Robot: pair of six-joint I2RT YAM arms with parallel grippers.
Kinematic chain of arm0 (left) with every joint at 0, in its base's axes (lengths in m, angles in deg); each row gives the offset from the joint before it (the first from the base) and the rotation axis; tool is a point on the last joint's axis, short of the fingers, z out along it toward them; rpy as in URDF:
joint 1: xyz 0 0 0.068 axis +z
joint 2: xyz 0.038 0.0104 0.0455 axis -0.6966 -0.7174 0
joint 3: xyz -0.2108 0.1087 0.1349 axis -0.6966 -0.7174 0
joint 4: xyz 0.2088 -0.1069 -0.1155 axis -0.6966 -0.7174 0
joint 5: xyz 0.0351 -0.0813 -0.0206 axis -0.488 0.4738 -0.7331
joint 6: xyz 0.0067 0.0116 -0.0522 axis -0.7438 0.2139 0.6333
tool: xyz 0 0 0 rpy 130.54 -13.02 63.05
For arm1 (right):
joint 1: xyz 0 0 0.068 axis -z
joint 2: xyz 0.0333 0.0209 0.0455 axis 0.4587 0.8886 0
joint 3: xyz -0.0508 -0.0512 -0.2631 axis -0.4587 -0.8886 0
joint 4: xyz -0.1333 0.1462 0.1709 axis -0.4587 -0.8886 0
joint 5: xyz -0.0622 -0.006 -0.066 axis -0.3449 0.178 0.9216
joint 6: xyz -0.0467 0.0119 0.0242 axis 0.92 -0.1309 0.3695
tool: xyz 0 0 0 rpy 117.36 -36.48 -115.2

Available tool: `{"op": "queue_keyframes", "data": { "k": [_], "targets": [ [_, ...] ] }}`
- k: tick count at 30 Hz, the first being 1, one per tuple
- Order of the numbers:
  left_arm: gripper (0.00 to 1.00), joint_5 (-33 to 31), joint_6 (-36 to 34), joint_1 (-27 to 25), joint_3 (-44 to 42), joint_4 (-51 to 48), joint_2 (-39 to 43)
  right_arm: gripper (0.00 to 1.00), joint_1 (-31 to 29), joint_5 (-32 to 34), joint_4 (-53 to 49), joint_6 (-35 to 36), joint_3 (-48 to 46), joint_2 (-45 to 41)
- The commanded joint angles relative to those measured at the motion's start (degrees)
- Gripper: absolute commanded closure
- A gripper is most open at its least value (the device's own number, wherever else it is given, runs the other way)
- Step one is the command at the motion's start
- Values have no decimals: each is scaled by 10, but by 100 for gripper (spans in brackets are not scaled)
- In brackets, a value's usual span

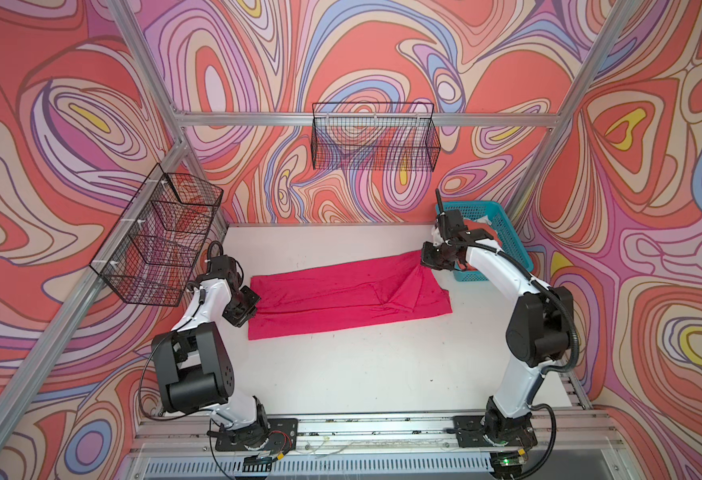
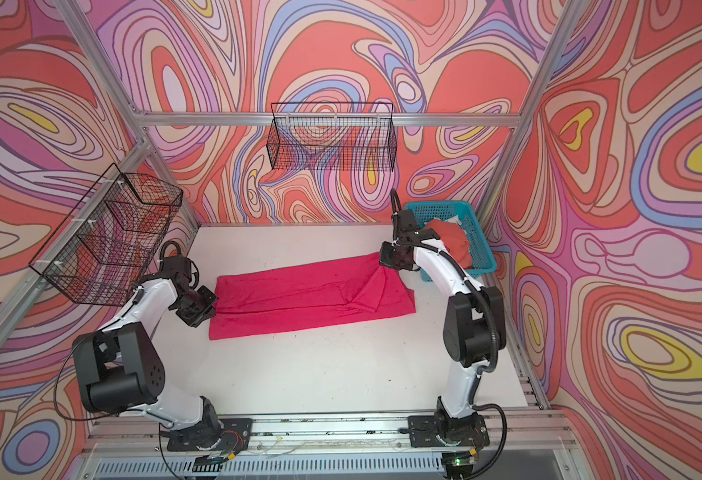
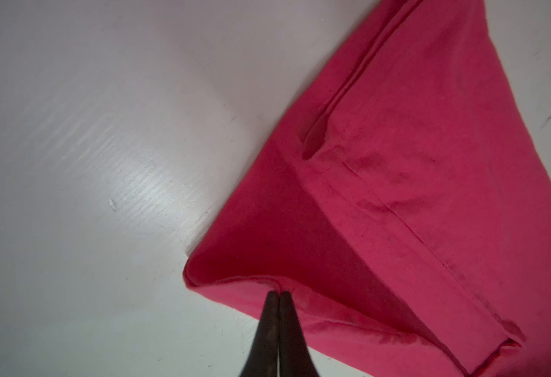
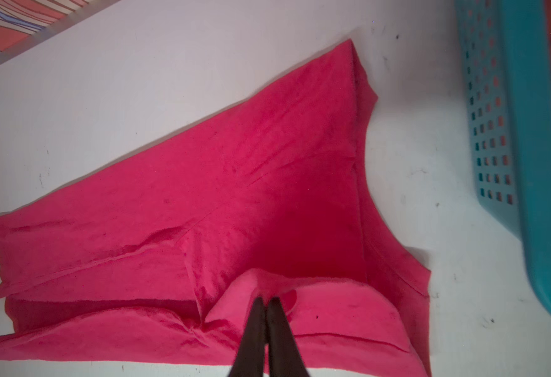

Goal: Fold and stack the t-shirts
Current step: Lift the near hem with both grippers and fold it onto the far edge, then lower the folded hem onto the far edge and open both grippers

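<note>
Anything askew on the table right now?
The magenta-pink cloth t-shirt lies slanted across the white table, and its end near the teal plastic basket is bunched with an uneven flap. Left claw and right claw pinch its ends.

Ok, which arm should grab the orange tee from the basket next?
Right, probably. The teal basket holding the orange tee sits just beside the right arm's jaws, which pinch the pink tee's far corner; the left jaws pinch its opposite end.

Bright even light, soft shadows, glare patch on the table (image 3: 137, 186), near basket (image 4: 535, 163) rim out of focus.
</note>
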Motion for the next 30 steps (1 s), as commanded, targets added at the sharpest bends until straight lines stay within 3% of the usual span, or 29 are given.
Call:
{"op": "queue_keyframes", "data": {
  "k": [1, 30],
  "targets": [
    [100, -10, 1, 6, -4, 16, 1, 100, 5, -9, 1, 16, 21, 17],
    [100, -8, -13, 24, -18, 57, -38, 100, 21, -3, 70, 18, 81, 84]
  ]
}}
